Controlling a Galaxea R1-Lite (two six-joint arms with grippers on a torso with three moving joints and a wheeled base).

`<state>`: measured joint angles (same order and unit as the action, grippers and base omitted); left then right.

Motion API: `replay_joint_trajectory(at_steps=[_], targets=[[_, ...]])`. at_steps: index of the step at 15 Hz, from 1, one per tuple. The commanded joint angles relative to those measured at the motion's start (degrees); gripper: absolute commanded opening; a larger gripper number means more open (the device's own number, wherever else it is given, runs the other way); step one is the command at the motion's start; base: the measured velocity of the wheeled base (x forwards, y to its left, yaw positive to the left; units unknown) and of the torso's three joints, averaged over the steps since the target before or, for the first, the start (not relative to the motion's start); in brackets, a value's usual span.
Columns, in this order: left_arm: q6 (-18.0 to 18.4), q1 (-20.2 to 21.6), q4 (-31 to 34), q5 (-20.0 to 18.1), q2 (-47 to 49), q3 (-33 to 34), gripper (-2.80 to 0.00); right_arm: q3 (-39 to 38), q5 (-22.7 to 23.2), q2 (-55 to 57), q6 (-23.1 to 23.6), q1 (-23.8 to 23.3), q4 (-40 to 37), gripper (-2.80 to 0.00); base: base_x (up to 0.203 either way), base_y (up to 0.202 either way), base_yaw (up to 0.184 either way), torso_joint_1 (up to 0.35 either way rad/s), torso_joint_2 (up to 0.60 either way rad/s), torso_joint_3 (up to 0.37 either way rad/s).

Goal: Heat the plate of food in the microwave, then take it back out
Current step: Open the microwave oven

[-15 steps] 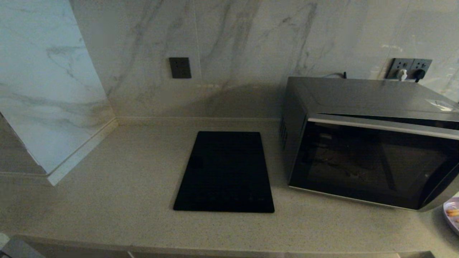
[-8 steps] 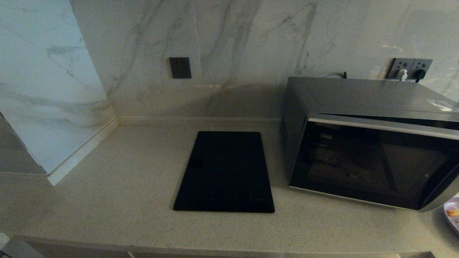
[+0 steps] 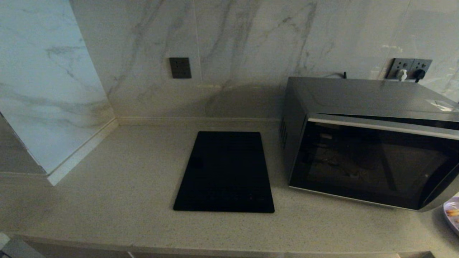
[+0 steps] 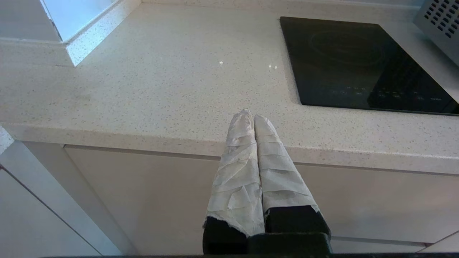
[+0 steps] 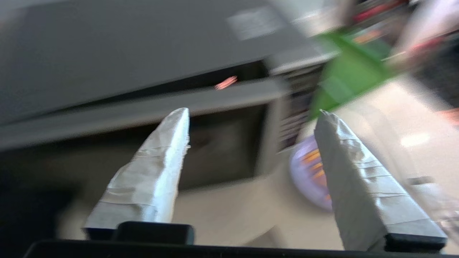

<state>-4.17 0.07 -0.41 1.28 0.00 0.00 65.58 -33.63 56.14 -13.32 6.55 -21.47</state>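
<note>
The silver-grey microwave with its black glass door stands at the right of the counter. Only the rim of the plate of food shows, at the head view's right edge, just in front of the microwave's right corner. My right gripper is open and holds nothing. It hangs in front of the microwave, with the lilac plate of orange food on the counter behind one taped finger. My left gripper is shut and empty, parked in front of the counter's front edge. Neither arm appears in the head view.
A flat black slab is set in the counter left of the microwave. Marble walls enclose the back and left. A green tray leans beside the microwave's keypad side. Wall sockets sit behind the microwave.
</note>
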Motion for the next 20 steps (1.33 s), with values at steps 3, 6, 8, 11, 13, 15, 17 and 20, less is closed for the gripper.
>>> replay_joint_trajectory(at_steps=[3, 6, 8, 11, 13, 15, 17, 20], targets=[[-0.05, 0.01, -0.02, 0.03, 0.01, 0.0, -2.8, 16.51, 32.02, 5.3, -10.71, -9.7, -22.85, 0.0, 0.0, 0.0, 0.0, 0.0, 0.0, 0.0], [-0.05, 0.01, -0.02, 0.03, 0.05, 0.0, -2.8, 21.53, 39.33, 11.66, -15.11, -14.41, -26.29, 0.0, 0.0, 0.0, 0.0, 0.0, 0.0, 0.0], [-0.05, 0.01, -0.02, 0.03, 0.06, 0.0, -2.8, 24.56, 36.85, 14.75, -15.94, -14.69, -26.19, 0.0, 0.0, 0.0, 0.0, 0.0, 0.0, 0.0], [-0.05, 0.01, -0.02, 0.03, 0.08, 0.0, -2.8, 25.82, 31.7, 17.51, -18.63, -14.72, -26.08, 0.0, 0.0, 0.0, 0.0, 0.0, 0.0, 0.0], [-0.05, 0.01, -0.02, 0.03, 0.09, 0.0, -2.8, 25.73, 31.61, 17.69, -18.59, -14.72, -25.99, -2.8, 0.0, 0.0, 0.0, 0.0, 0.0, 0.0], [-0.05, 0.01, -0.02, 0.03, 0.04, 0.0, -2.8, 25.48, 30.41, 18.66, -18.51, -14.72, -25.23, -2.8, 0.0, 0.0, 0.0, 0.0, 0.0, 0.0], [-0.05, 0.01, -0.02, 0.03, 0.09, 0.0, -2.8, 21.22, 25.37, 18.76, -17.92, -14.72, -20.46, -2.8, 0.0, 0.0, 0.0, 0.0, 0.0, 0.0], [-0.05, 0.01, -0.02, 0.03, 0.04, 0.0, -2.8, 15.23, 17.06, 20.46, -14.53, -14.94, -5.25, -2.8, 0.0, 0.0, 0.0, 0.0, 0.0, 0.0]])
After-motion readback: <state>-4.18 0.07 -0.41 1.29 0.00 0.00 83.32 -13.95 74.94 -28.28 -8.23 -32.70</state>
